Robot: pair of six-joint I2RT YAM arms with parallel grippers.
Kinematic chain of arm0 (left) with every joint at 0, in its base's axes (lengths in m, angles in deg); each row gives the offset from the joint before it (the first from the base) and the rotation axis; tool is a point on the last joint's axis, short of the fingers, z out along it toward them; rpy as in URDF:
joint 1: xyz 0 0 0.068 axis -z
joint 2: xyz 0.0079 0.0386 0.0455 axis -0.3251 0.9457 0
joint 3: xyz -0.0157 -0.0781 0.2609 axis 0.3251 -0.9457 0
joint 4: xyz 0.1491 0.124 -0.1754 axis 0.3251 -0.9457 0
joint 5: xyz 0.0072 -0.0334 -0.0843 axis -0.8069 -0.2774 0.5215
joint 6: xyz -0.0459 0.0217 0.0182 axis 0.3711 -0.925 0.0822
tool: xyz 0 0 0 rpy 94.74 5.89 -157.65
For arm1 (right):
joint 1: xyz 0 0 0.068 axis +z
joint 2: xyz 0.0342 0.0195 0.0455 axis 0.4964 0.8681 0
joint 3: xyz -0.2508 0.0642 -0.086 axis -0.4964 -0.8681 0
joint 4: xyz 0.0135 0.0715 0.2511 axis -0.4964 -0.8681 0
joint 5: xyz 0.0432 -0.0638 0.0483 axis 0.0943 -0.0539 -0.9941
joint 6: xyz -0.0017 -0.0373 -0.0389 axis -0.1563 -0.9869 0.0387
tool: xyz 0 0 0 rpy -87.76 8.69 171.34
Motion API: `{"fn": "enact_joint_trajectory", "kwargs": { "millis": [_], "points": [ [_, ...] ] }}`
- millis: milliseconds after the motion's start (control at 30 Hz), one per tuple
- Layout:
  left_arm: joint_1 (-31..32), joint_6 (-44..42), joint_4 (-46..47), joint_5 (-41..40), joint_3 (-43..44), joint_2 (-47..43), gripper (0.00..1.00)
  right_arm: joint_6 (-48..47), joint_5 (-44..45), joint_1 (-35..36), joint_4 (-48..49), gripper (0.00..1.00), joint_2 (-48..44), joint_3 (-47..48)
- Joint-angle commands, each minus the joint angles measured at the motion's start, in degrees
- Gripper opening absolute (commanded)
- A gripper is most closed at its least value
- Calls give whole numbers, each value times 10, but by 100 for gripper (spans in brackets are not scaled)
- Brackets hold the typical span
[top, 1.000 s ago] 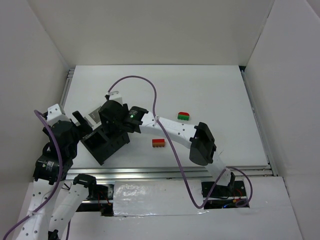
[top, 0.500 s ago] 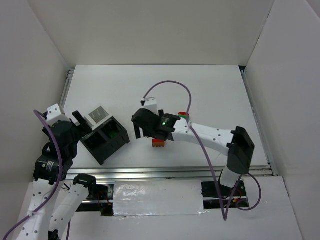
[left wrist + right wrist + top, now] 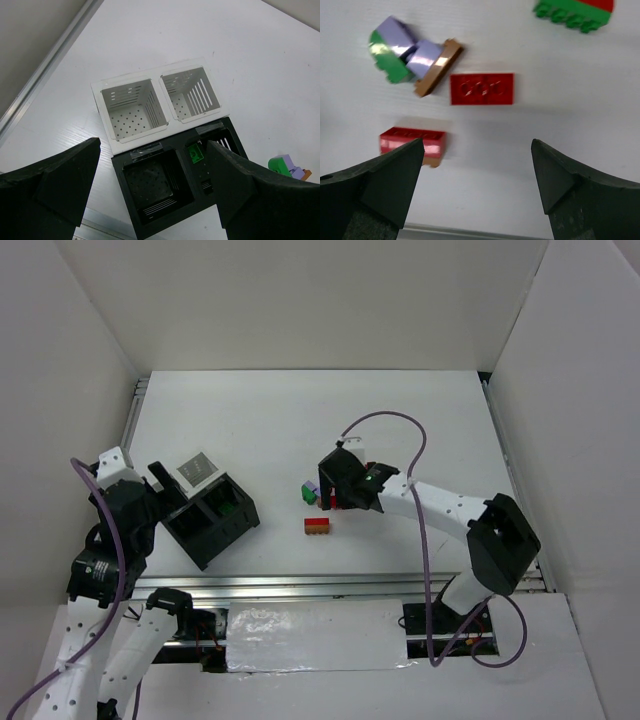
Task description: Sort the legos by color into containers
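The black box [image 3: 208,525] lies at the left, one green lego [image 3: 228,507] in its right compartment [image 3: 202,160]; its other black compartment [image 3: 150,187] shows nothing inside. My left gripper [image 3: 168,490] hovers open over the box's left edge, holding nothing [image 3: 153,145]. My right gripper [image 3: 330,495] is open above the loose legos, nothing between its fingers [image 3: 476,147]. Under it lie a flat red brick [image 3: 481,89], a red brick on a tan plate [image 3: 412,145], a lilac, green and tan cluster [image 3: 407,55] and a green and red brick [image 3: 575,12].
Two white perforated square cups [image 3: 132,107] adjoin the box's far side. The table's metal front rail [image 3: 350,585] runs just below the box and legos. White walls enclose the table on three sides.
My right arm swung from above the black box rightward to the loose legos, and its jaws widened. The left arm and the box stayed put.
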Motion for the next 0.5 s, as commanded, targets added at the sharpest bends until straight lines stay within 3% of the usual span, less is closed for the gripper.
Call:
{"fn": "enact_joint_trajectory", "kwargs": {
  "millis": [0, 467],
  "points": [
    [-4, -6, 25, 15, 14, 6, 100, -88, -58, -35, 58, 95, 4, 8],
    [-4, -15, 33, 36, 12, 17, 100, -119, -100, -80, 47, 92, 156, 64]
  ]
}}
